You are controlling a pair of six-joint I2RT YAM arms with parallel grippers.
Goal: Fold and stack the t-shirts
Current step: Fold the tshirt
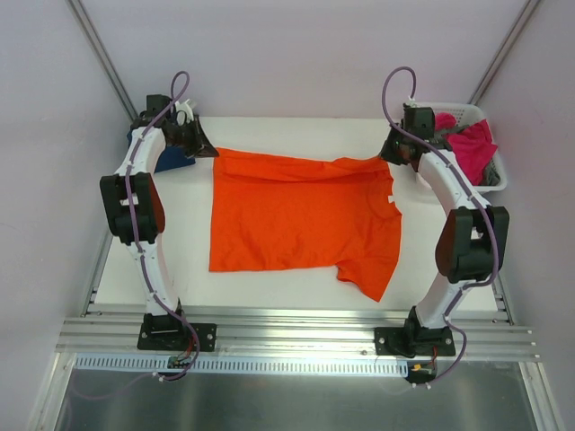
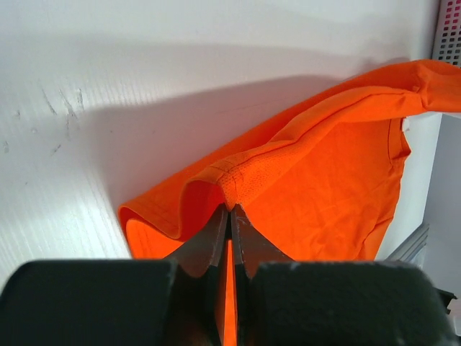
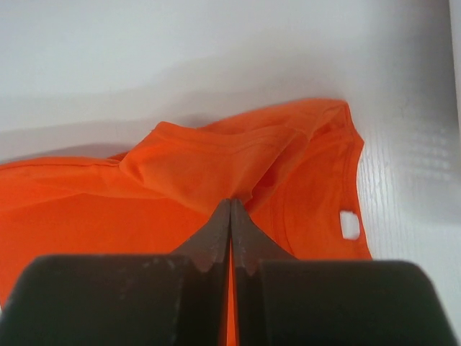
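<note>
The orange t-shirt (image 1: 296,215) is spread across the middle of the white table (image 1: 180,260), collar to the right, with its far edge lifted slightly at both corners. Its far-left corner is pinched in the clenched left gripper (image 2: 230,213) and its far-right part, near the collar, in the clenched right gripper (image 3: 230,205). A navy t-shirt (image 1: 175,163) is seen far left behind the left arm, and a magenta t-shirt (image 1: 469,144) lies in the white basket (image 1: 499,175) far right.

Shirt (image 1: 296,215) lies at centre of table (image 1: 180,278), far edge held up by both grippers. Basket (image 1: 499,180), far right, holds heap of shirts (image 1: 472,144). Second shirt (image 1: 173,162) lies far left.
</note>
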